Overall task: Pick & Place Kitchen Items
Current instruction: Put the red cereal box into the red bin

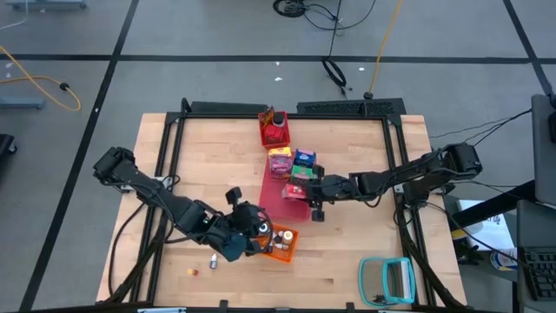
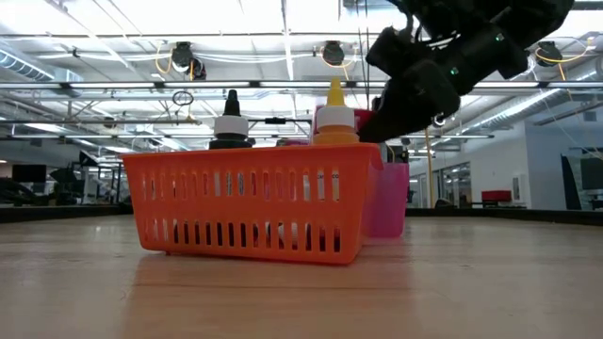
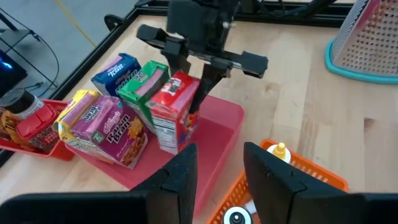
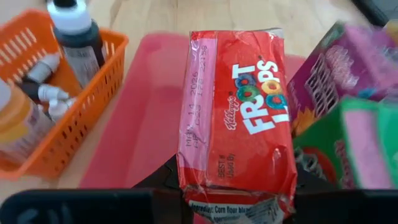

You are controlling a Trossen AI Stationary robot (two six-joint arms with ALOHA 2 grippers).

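My right gripper (image 1: 306, 193) is over the pink bin, shut on a red Froot Loops carton (image 4: 236, 112) (image 3: 177, 109). Beside that carton stand a green packet (image 3: 146, 84), a blue carton (image 3: 118, 71), a pink-purple carton (image 3: 109, 130) and a yellow one (image 3: 78, 109), bunched in the bin's far part. My left gripper (image 3: 227, 177) (image 1: 250, 228) is open and empty. It hovers at the orange basket (image 1: 280, 243) of small bottles (image 2: 334, 118), pointing toward the pink bin. My right gripper pinches the red carton at its top end (image 3: 181, 81), one finger (image 3: 200, 93) on each side, coming from the right and pointing down at a slant. The carton hangs nearly upright, slightly tilted. Its lower end (image 3: 169, 144) is at the pink bin; I cannot tell whether it touches.
A red bin (image 1: 274, 130) with dark jars sits at the table's far side. A teal-framed object (image 1: 387, 280) lies at the near right corner. A tiny bottle (image 1: 213, 260) and a small yellow piece (image 1: 192, 271) lie on bare wood near the left arm.
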